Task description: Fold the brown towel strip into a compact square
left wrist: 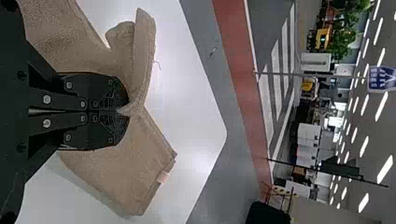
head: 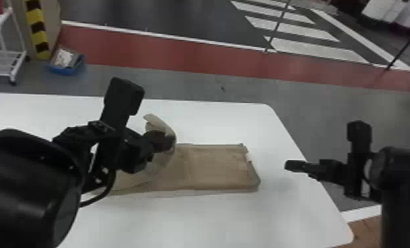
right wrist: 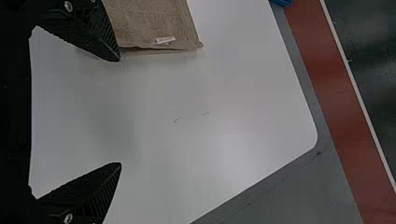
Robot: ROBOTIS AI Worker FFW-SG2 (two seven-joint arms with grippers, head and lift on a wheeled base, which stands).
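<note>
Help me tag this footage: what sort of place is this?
Probably a factory or warehouse, judging by white crosswalk stripes, yellow-and-black hazard striping and ceiling lights in rows.

It looks like an industrial hall: a red floor lane (head: 181,54), white stripes (head: 313,48) and ceiling lights (left wrist: 385,169) lie beyond the left fingers (head: 162,142).

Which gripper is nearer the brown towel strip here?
Left. The left gripper is closed on the towel strip; the right gripper hangs open beyond the strip's right-hand end.
</note>
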